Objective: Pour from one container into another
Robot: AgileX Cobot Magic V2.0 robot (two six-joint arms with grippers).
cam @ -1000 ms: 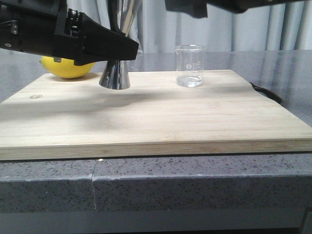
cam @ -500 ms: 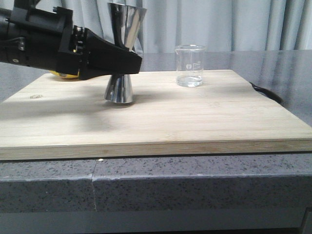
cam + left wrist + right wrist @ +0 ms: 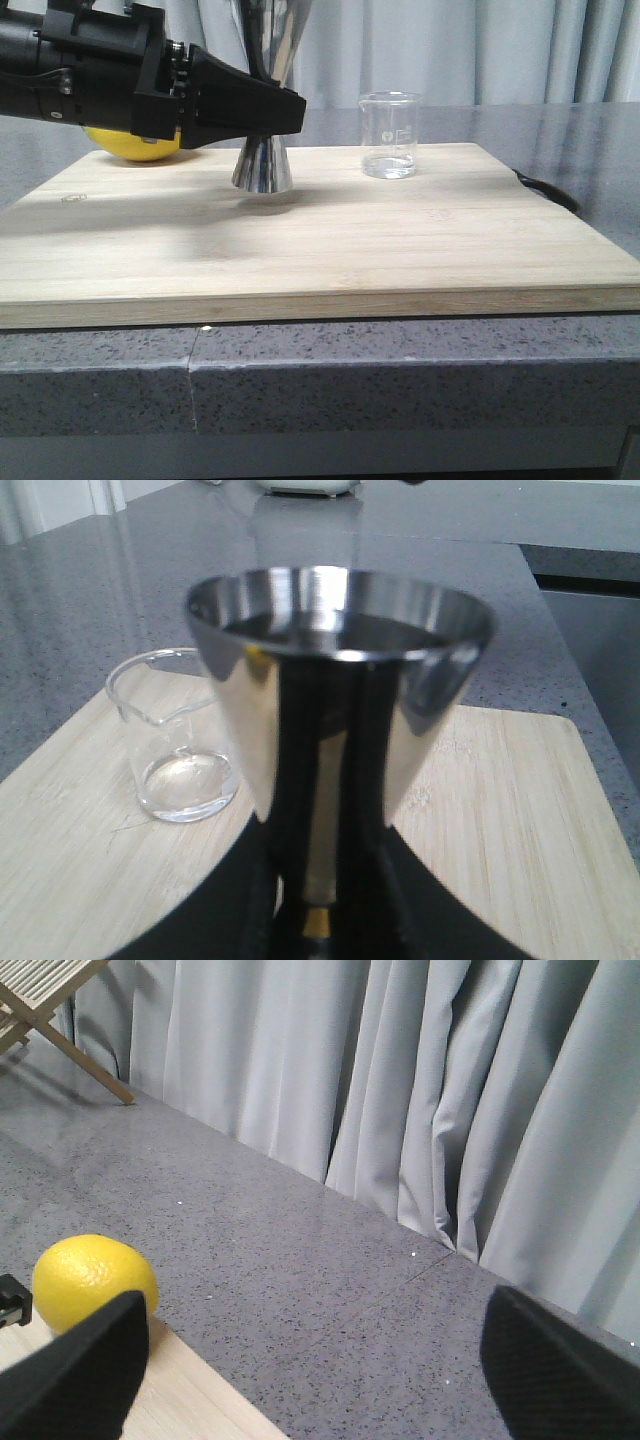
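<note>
A steel double jigger (image 3: 265, 150) was held upright at its narrow waist by the left gripper (image 3: 270, 105), whose black jaws were closed around it; the lower cone was seen lifted slightly clear of the bamboo cutting board (image 3: 320, 250), above the far left part of the board, with a shadow beneath it. In the left wrist view the jigger's (image 3: 335, 730) open upper cone was shown close up, a small gold-toned band visible at the waist between the dark fingers (image 3: 390, 900). To the right of the jigger, near the far edge of the board and well apart from it, a small clear glass beaker (image 3: 389, 135) stood upright with a shallow layer of clear liquid at the bottom; faint white printed markings were seen on its wall, but they were too small to be read. The beaker's (image 3: 180, 740) pouring lip was visible in the left wrist view. A yellow lemon (image 3: 130, 145) was seen behind the left arm, at the far left edge of the board. In the right wrist view the right gripper (image 3: 320, 1360) was shown with its two dark fingertips (image 3: 75, 1370) spread wide apart and nothing between them, raised over the grey speckled countertop (image 3: 330, 1290), with the lemon (image 3: 92, 1280) and pale curtains (image 3: 400, 1090) beyond.
</note>
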